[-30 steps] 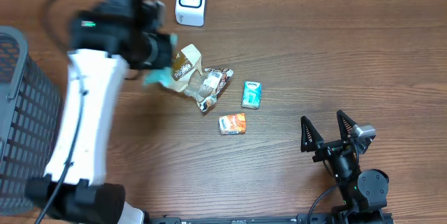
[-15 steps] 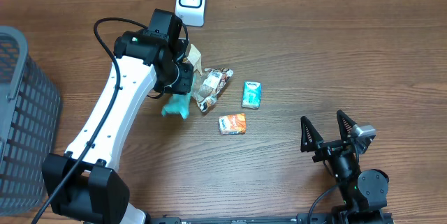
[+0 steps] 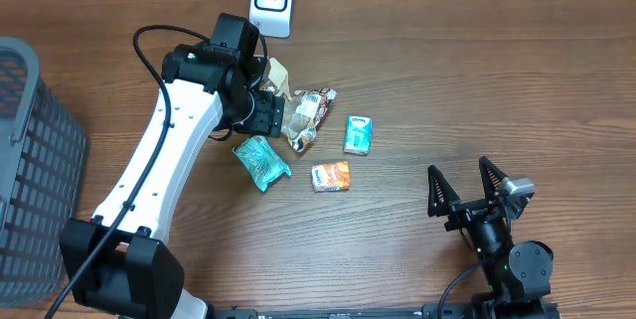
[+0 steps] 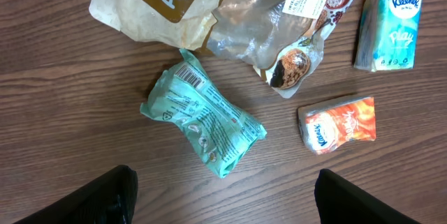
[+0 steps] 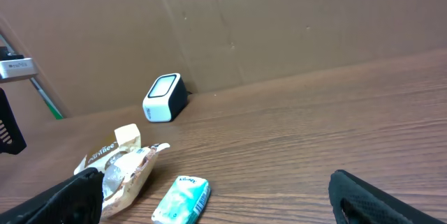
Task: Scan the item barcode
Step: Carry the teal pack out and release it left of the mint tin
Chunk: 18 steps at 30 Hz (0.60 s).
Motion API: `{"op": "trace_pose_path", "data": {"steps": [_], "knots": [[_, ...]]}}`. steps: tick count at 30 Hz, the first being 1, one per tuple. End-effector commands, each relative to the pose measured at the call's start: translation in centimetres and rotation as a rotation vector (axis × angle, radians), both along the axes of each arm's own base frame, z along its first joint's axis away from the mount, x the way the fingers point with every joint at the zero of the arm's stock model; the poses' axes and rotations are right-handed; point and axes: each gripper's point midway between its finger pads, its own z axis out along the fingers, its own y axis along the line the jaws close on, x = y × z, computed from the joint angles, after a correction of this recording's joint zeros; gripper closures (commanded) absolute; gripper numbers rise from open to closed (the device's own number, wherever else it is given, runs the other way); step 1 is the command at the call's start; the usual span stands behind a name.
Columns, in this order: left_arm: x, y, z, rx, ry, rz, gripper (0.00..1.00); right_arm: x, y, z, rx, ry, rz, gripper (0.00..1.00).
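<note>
**Left gripper** [image 4: 225,190]: jaws spread wide, holding nothing; both fingers [image 4: 105,199] stand clear of the table top.

**Teal packet** [image 4: 202,123]: flat on the table just below and ahead of the open jaws, touching neither finger. It is crumpled and lies on a slant, with a printed barcode face up at its far end.

**Brown paper bag** [image 4: 157,4]: just beyond the packet, its edge beside the barcode end.

**Clear-wrapped snack** [image 4: 279,21]: beyond the gripper, overlapping the bag.

**Orange tissue pack** [image 4: 339,124]: beside the packet, apart from it.

**Blue tissue pack** [image 4: 389,30]: farther out, past the snack.

**Scanner** [image 3: 271,1]: white, upright, well beyond the bag at the table's far edge.

**Basket** [image 3: 25,160]: grey mesh, well apart at the table's end.

**Right gripper** [image 3: 460,170]: fingers fully apart, empty, parked well away from every item.
</note>
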Motion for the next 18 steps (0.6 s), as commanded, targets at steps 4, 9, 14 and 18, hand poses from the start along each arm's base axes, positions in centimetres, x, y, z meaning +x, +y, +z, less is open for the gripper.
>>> {"op": "trace_pose_path", "data": {"steps": [4,9,14,18], "knots": [[0.5,0.1,1.1,0.002,-0.048,-0.012,0.18,0.1,-0.3,-0.2,0.0,-0.004,-0.014,0.0],[1.2,0.4,3.2,0.016,-0.109,-0.011,0.18,0.1,-0.3,-0.2,0.0,-0.004,-0.014,0.0],[1.5,0.4,5.3,0.017,-0.151,-0.024,0.16,0.1,-0.3,-0.2,0.0,-0.004,-0.014,0.0],[1.8,1.0,7.2,0.04,-0.185,-0.015,0.15,0.1,-0.3,-0.2,0.0,-0.004,-0.014,0.0]]}}
